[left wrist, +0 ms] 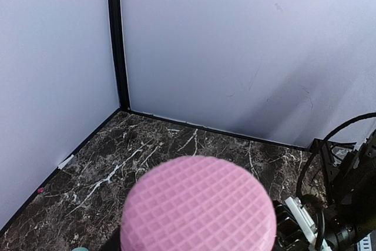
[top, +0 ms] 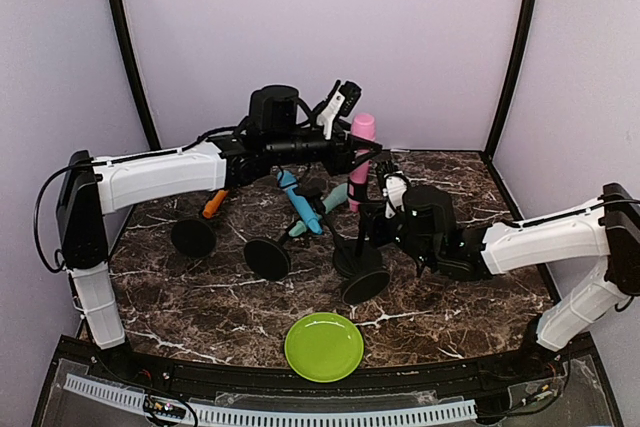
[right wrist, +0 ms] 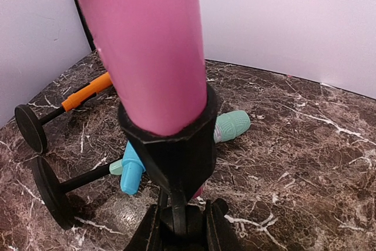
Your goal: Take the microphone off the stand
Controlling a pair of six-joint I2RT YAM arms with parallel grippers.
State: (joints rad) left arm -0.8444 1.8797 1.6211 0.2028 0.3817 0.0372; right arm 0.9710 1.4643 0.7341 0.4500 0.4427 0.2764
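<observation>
Subject: I see the pink microphone (top: pixel 362 132) standing upright in its clip (right wrist: pixel 170 157), toward the far edge of the bench (top: pixel 470 277), about midway along it.
Left end effector: my left end effector (top: pixel 352 157) reaches across from the left. In the overhead view its dark fingers sit on either side of the pink barrel, below the head, and I read that as clamped on the barrel. The left wrist view shows only the gridded head, so I cannot confirm contact there.
Right end effector: my right end effector (right wrist: pixel 179 221) is pressed nearly together, pinching the stand post (right wrist: pixel 176 205) just beneath the clip.
Handling: the microphone looks like light, stiff moulded plastic with a smooth barrel that is likely slick. The tapered end is wedged in the clip, so I expect some friction.
Where to hold: I judge mid-barrel, between head and clip, as the place to hold it. The pull should run along the barrel's axis while the post stays pinned.
Containers: the clip holds the pink barrel. A green plate (top: pixel 323 347) at the middle of the near edge carries nothing.
Nearby: an orange microphone (top: pixel 213 205) and a blue microphone (top: pixel 292 192) lie tipped over on their stands, left of the subject.
</observation>
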